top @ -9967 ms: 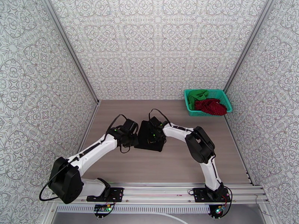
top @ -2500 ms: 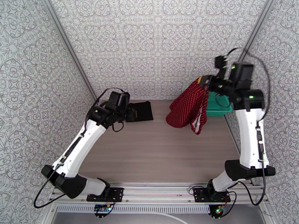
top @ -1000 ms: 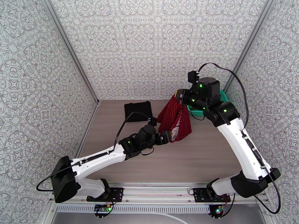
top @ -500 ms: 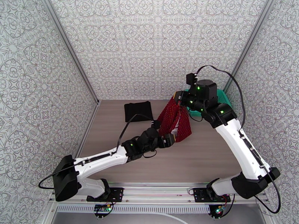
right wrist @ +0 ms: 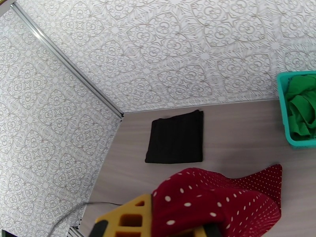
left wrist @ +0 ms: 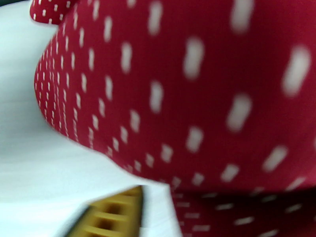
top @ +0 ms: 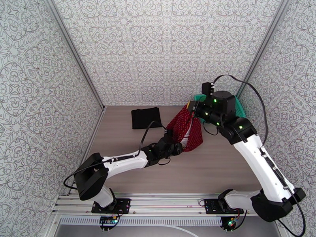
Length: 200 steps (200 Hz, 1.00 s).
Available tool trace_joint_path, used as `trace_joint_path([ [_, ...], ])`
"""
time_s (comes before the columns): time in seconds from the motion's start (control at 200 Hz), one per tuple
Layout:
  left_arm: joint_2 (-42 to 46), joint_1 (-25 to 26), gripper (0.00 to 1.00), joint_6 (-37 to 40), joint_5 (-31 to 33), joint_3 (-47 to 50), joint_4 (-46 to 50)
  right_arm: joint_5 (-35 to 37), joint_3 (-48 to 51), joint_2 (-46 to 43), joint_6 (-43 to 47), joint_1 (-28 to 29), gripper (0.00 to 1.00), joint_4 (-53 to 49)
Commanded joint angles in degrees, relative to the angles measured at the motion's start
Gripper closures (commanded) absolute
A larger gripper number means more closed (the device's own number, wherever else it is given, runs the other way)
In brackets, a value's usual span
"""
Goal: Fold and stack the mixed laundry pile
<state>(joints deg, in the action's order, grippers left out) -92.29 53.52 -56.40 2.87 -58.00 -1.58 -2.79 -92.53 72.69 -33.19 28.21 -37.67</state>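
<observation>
Hanging from the right gripper (top: 192, 108), the dark red dotted garment (top: 184, 129) droops over the middle of the table (top: 221, 166), right of centre. The jaws are clamped on its bunched top edge, and the wrist view shows red cloth wadded against a yellow finger pad (right wrist: 128, 218). The left gripper (top: 177, 148) is closed on the garment's lower hem, low over the wood. Its wrist view is blurred red cloth with white dashes, with a yellow pad (left wrist: 114, 212) at the bottom edge.

The black garment (top: 146, 117) lies folded flat near the far edge, left of centre, well apart from the red one. The teal basket (right wrist: 283, 115) sits in the far right corner with the green garment (right wrist: 302, 109) crumpled inside. From above, the right arm's wrist covers most of the basket.

The left arm lies diagonally across the near-left part of the table, and a black cable (top: 147, 129) loops up between it and the black garment. Patterned walls close the left, far and right edges. Bare wood is open along the near edge and in part of the near-right quarter.
</observation>
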Motion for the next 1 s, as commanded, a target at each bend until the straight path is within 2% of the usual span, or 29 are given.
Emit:
trace_joint_path([
  [0.0,6.68,-2.44,1.00,2.44,2.40,0.94,1.86,5.13,3.76,-4.81,-1.01,0.53,1.00,2.25],
  [0.105,15.89,-4.99,1.00,7.32,7.55,0.02,11.93,8.25,9.73,-9.09,-3.55,0.45,1.00,3.13],
  [0.23,24.98,-8.48,1.00,14.39,11.59,-5.61,26.69,10.15,20.08,-14.73,-10.25,0.45,1.00,7.17],
  [0.37,27.10,-12.67,1.00,19.55,7.75,-12.92,38.57,10.57,35.03,-19.83,-22.19,0.57,1.00,14.73],
  [0.455,26.05,-13.00,1.00,21.42,5.65,-14.56,41.72,10.46,43.19,-21.41,-28.94,0.88,1.00,19.02],
  [0.53,24.86,-13.00,1.00,21.85,4.82,-14.20,43.18,9.64,46.49,-21.55,-30.40,0.89,1.00,19.98],
  [0.595,24.28,-13.00,1.00,21.71,4.37,-12.73,43.18,8.87,46.96,-21.44,-29.01,0.89,0.88,18.41],
  [0.68,23.84,-13.17,1.00,21.44,3.38,-11.15,43.22,7.79,46.51,-21.97,-24.66,0.89,0.61,16.02],
  [0.74,23.48,-13.17,1.00,21.42,3.00,-10.91,43.93,6.41,44.86,-21.89,-19.27,0.93,0.48,13.00],
  [0.82,23.25,-13.18,1.00,21.81,2.64,-11.27,45.10,2.68,41.74,-20.92,-11.11,0.93,0.39,8.55],
  [0.93,23.21,-13.17,1.00,22.60,2.54,-12.15,46.67,-4.13,36.85,-17.93,1.41,0.89,0.34,1.93],
  [0.955,23.21,-13.10,1.00,22.75,2.49,-12.45,47.11,-4.97,35.40,-17.08,4.71,0.90,0.23,0.14],
  [0.995,23.17,-13.10,1.00,23.08,2.54,-12.76,47.73,-5.70,33.18,-15.66,8.85,0.89,0.17,-2.60],
])
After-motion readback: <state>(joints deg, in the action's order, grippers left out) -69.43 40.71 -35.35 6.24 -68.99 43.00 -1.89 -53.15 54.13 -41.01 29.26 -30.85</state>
